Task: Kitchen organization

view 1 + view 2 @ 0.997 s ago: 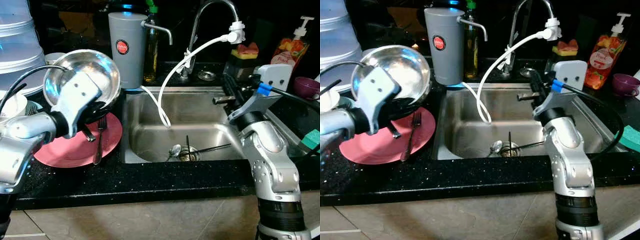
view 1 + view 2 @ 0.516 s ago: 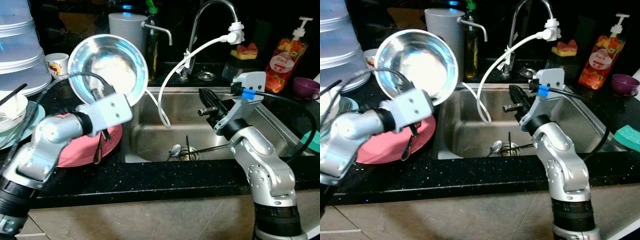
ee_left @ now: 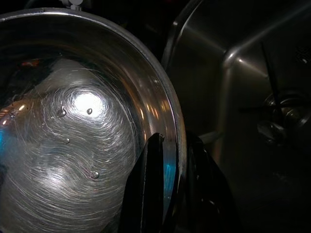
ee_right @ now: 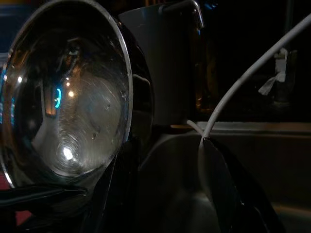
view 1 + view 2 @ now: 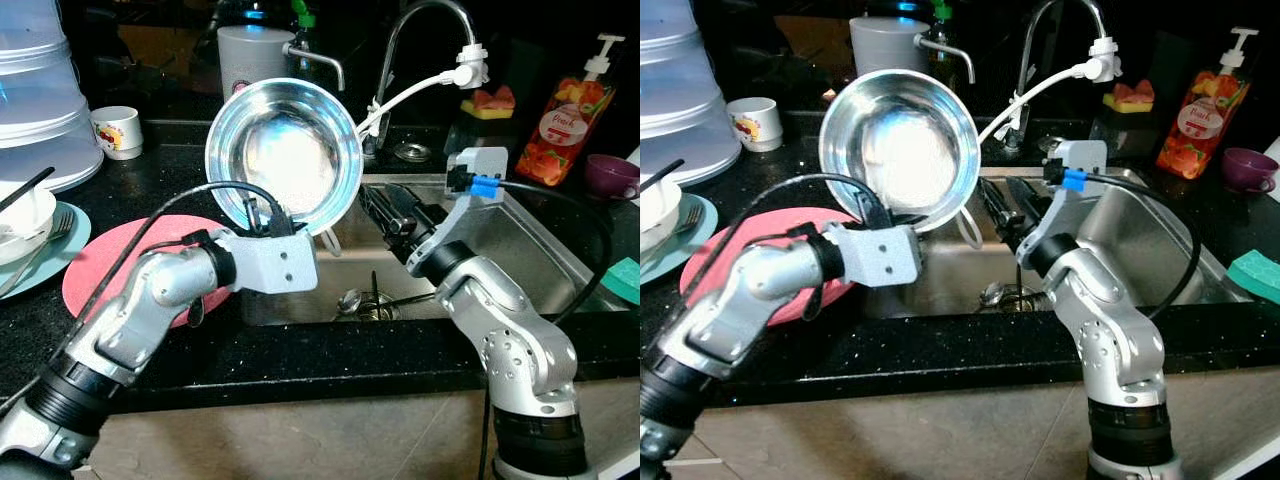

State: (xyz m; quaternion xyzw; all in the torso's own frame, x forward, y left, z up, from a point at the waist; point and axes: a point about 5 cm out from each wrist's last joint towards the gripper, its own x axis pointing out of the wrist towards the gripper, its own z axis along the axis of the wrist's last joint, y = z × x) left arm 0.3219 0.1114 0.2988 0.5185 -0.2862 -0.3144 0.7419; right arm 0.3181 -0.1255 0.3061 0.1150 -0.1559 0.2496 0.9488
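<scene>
Steel bowl (image 5: 284, 152) has moved from the pink plate (image 5: 110, 268) to over the sink (image 5: 520, 230), pinched by the left gripper (image 3: 167, 189); the wide-open right gripper (image 5: 385, 208) has come close, maybe to take it

One steel bowl (image 5: 284, 150) sits in the left end effector (image 3: 167, 189), beside the right end effector (image 5: 385, 210). One pink plate (image 5: 105, 270) lies on the desk (image 5: 330, 350) behind the left arm. Past the right end effector are one sink (image 5: 500, 230), one faucet (image 5: 420, 20), one white hose (image 5: 400, 95), one soap bottle (image 5: 570, 105), one purple cup (image 5: 612, 175). Further left: one mug (image 5: 112, 130), one white bowl (image 5: 25, 210).
</scene>
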